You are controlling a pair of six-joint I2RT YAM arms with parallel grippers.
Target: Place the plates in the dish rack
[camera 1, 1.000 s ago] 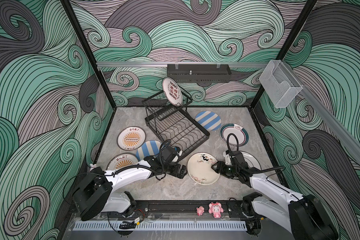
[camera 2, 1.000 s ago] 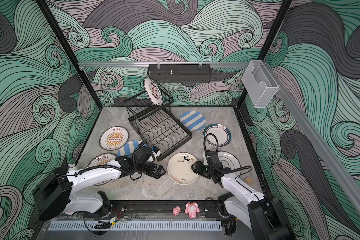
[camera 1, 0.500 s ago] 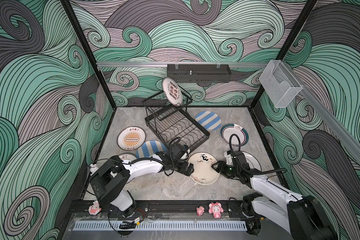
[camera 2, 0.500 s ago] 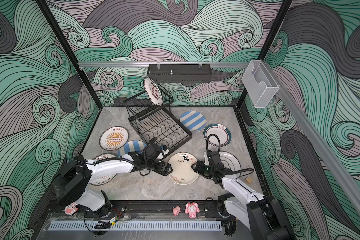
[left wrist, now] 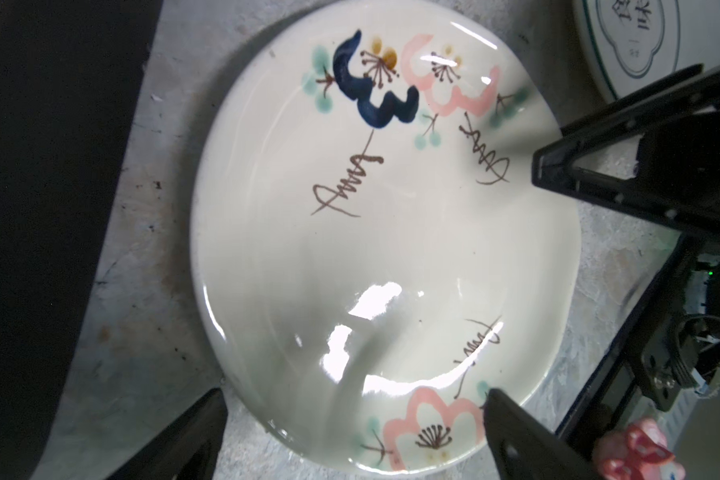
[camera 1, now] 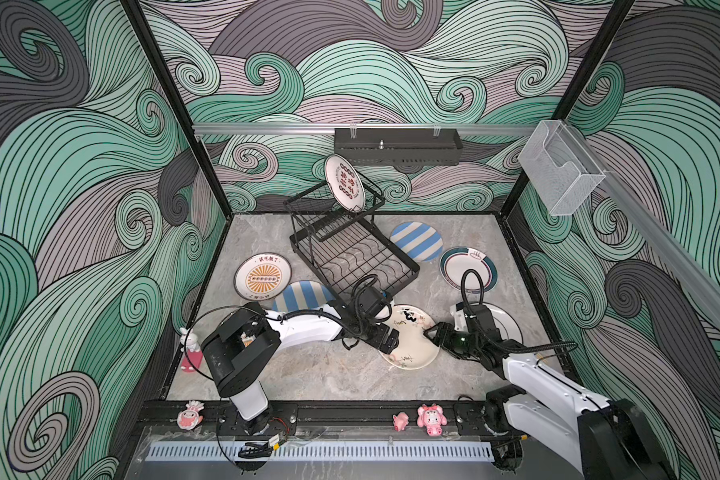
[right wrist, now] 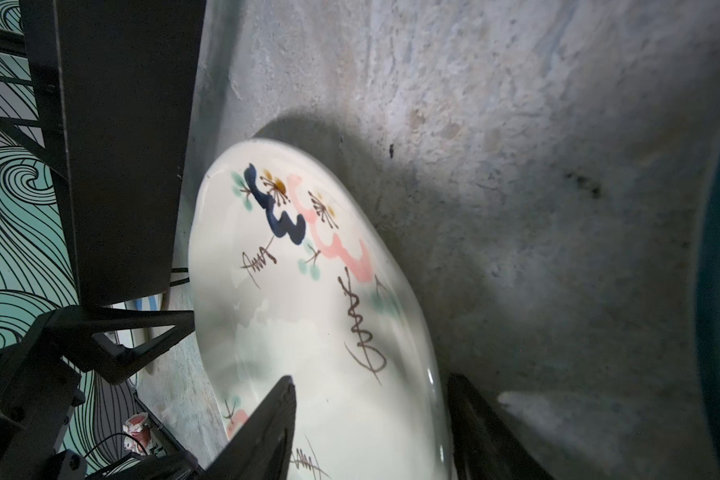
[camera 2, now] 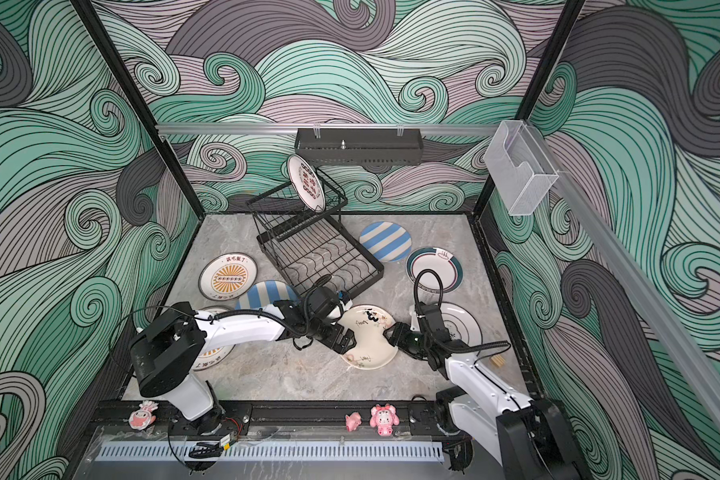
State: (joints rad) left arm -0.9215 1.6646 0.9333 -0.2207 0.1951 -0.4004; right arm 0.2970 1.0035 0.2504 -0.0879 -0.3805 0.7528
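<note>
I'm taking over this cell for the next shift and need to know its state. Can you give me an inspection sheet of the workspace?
Surface: grey stone-look tabletop, a few dark specks.
Job's things: dish rack holds one red-lettered plate on edge in its upper basket; other plates lie on the tabletop; cream flowered plate sits between the grippers.
Clutter: pink figurines on the front rail.
Grippers: left gripper open at the flowered plate's rim; right gripper straddles the opposite rim, grip unclear.
Cables: black cables arch in loops over both wrists.
Surroundings: wave-patterned walls, black wall shelf, clear plastic holder.
</note>
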